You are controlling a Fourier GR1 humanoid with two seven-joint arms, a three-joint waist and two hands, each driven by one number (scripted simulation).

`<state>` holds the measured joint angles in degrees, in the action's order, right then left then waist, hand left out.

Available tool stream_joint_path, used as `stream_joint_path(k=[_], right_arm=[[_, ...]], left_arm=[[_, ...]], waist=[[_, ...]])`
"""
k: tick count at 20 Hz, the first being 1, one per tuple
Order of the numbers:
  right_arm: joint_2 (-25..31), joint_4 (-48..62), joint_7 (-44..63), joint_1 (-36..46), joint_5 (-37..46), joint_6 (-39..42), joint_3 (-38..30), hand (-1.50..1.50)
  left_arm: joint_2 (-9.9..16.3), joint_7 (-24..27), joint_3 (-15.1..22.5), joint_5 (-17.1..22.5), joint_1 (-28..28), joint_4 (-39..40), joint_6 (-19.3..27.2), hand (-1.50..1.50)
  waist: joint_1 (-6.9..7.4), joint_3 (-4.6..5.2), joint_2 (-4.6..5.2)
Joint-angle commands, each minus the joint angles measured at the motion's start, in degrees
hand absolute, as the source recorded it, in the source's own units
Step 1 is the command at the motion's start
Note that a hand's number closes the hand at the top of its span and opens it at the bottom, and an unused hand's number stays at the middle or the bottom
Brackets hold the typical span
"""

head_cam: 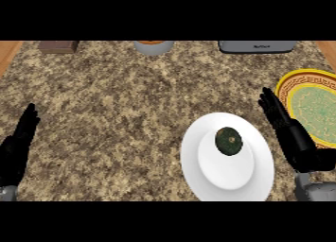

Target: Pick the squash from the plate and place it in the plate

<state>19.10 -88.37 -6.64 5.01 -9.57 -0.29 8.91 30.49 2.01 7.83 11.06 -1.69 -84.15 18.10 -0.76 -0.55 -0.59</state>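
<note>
Squash [227, 141] on white plate [198, 175], seemingly end-on, long axis unclear

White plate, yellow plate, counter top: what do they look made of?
White plate: probably glazed ceramic, plain and smooth, with soft shading.
Yellow plate: likely painted ceramic, with an ornate gold rim band and a mottled green centre.
Counter top: looks like granite or similar stone, speckled brown and beige.

Left robot hand [13, 151]: matte black, with slender segmented fingers and a broad palm, joined at the wrist to a short grey forearm stub. Right robot hand [296, 142]: the same black finish and long jointed fingers, with a thumb, mounted on a rounded, smooth grey forearm casing.
</note>
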Motion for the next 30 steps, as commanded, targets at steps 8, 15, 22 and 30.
stream_joint_path(k=[8,15,22,30], right_arm=[[15.4,3.0,3.9,7.5,12.9,-14.0,-17.2,1.5],[-0.2,-1.4,-13.9,-3.0,6.7,-19.4,-19.9,-1.5],[10.3,-8.9,-1.5,-8.6,13.5,-11.4,-16.4,-1.5],[18.0,-21.0,22.6,-7.7,24.3,-2.9,-4.1,-1.5]], left_arm=[[-12.8,-6.6,6.6,7.0,-1.0,3.6,-4.2,0.0],[-15.0,-12.3,7.4,6.0,4.7,4.2,-4.4,0.0],[-16.4,-9.6,7.8,5.2,-0.4,2.9,-5.8,0.0],[-17.1,-11.3,7.4,4.3,2.8,4.8,-5.4,0.0]], waist=[[-1.23,1.02,1.14],[0.11,0.52,0.57],[0.28,0.64,0.55],[0.51,0.73,0.6]])
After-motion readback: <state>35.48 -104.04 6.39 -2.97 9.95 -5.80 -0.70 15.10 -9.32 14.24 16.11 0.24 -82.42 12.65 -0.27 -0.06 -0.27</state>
